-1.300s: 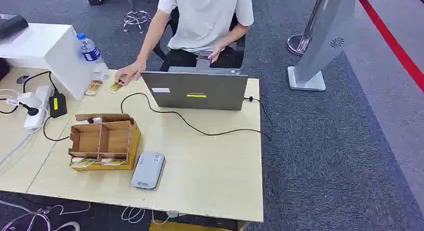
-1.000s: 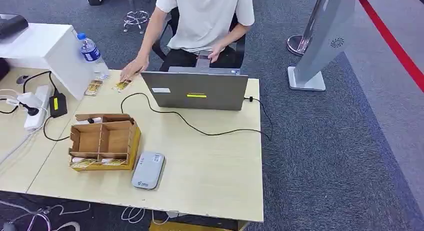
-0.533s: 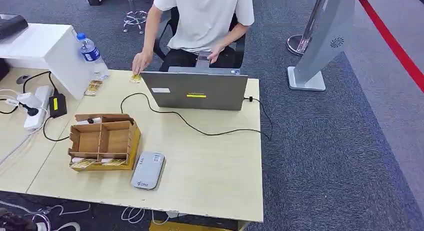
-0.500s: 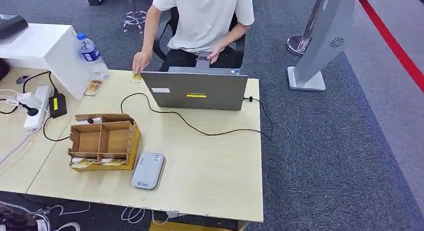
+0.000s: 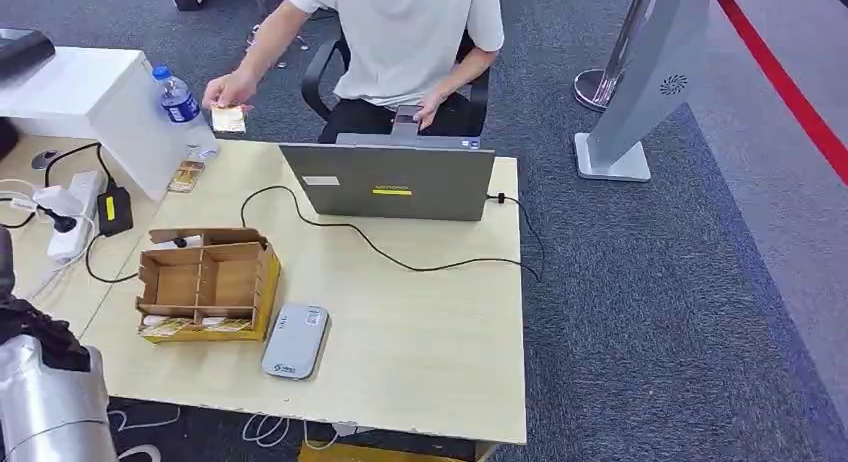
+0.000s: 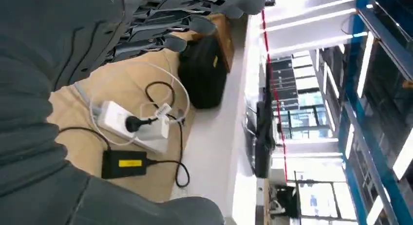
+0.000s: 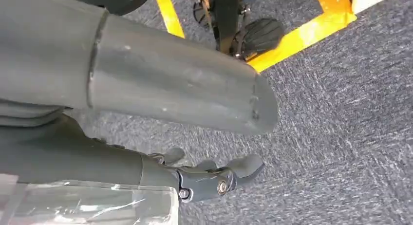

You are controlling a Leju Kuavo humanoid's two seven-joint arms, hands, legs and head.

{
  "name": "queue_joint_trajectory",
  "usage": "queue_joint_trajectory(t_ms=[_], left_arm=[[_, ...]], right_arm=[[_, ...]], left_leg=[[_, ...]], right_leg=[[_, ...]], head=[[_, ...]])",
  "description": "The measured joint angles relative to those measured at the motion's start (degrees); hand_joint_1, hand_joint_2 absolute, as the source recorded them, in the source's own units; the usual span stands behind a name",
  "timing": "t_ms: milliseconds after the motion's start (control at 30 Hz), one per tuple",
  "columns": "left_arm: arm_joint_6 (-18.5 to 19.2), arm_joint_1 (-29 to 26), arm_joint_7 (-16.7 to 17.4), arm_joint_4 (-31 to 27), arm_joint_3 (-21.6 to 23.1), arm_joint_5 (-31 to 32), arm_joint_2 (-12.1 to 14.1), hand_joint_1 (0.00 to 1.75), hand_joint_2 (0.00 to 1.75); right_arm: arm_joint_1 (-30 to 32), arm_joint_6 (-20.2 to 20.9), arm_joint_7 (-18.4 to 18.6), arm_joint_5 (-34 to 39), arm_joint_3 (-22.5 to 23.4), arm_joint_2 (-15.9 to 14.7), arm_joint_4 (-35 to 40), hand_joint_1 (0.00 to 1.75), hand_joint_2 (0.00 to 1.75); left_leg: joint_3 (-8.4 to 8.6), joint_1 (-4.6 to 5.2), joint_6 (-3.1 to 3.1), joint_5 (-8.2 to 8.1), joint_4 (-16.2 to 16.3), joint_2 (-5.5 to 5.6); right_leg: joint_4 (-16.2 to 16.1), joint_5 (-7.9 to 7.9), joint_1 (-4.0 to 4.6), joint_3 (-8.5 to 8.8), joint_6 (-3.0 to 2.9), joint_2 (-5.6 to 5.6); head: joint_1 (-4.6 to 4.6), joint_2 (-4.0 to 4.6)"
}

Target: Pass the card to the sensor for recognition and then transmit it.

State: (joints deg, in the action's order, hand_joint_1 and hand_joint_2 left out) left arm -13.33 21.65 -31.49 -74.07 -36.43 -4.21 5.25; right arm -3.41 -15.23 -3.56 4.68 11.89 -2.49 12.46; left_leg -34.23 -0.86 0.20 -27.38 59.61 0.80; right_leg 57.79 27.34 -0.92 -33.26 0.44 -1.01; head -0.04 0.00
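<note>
The card (image 5: 229, 119), a small flat rectangle with a pale face and yellowish print, is now held up off the table in the person's hand (image 5: 225, 88), in the air beside the water bottle (image 5: 181, 102). A moment ago that hand was low at the table's far edge by the laptop; since then it has lifted and swung out toward the bottle, taking the card with it. A second card (image 5: 186, 175) lies flat on the table where it lay before, near the foot of the white box (image 5: 85, 99).

The sensor (image 5: 296, 340), a smooth grey slab with rounded corners, sits near the table's front edge, just beside the brown cardboard organiser (image 5: 207, 284), whose thin partitions form open compartments. More cards (image 5: 196, 325) lie in its front slot.

The robot's left arm (image 5: 45, 402) has come into the head view at the lower left, a brushed silver cylinder with a dark joint. The left hand (image 6: 146, 28), matte grey with a ribbed cover, has its fingers spread and holds nothing above a white power strip (image 6: 130, 126) and a black adapter (image 6: 124, 163). The right hand (image 7: 204, 178) hangs over speckled grey carpet, fingers loosely curled and holding nothing.

The table (image 5: 420, 332) is pale, smooth wood-grain laminate. A grey laptop (image 5: 390, 182) stands open with its lid toward the robot, and a black cable (image 5: 400, 261) trails across the top.
</note>
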Motion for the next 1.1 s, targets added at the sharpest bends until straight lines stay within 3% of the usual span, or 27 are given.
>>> queue_joint_trajectory(t_ms=[667, 700, 1100], left_arm=[[5.99, 20.67, 14.16, 7.46, 19.87, 27.58, 1.05, 0.0, 1.75], [6.23, 21.8, 14.91, 8.07, 20.89, 28.96, 1.09, 1.75, 1.75], [8.63, 34.18, 23.69, 14.55, 32.54, 45.25, 2.01, 1.75, 1.75]], right_arm=[[-0.6, -0.37, 2.23, -7.32, -3.58, 0.57, 0.0, 0.0, 0.0], [-0.61, -0.37, 2.41, -7.72, -3.69, 0.59, 0.0, 0.0, 0.0], [-0.71, -0.37, 3.89, -12.63, -6.07, 0.68, -0.02, 0.0, 0.0]], left_leg=[[0.0, 0.01, 0.01, 0.04, 0.03, -0.01], [-0.01, 0.01, 0.01, 0.05, 0.03, -0.01], [-0.01, 0.01, 0.01, 0.05, 0.04, -0.01]], right_leg=[[0.01, -0.1, 0.0, -0.02, -0.05, -0.07], [0.01, -0.1, 0.0, -0.01, -0.05, -0.07], [0.03, -0.12, 0.0, -0.01, -0.06, -0.08]], head=[[-0.02, 0.0], [0.02, 0.0], [0.0, 0.0]])
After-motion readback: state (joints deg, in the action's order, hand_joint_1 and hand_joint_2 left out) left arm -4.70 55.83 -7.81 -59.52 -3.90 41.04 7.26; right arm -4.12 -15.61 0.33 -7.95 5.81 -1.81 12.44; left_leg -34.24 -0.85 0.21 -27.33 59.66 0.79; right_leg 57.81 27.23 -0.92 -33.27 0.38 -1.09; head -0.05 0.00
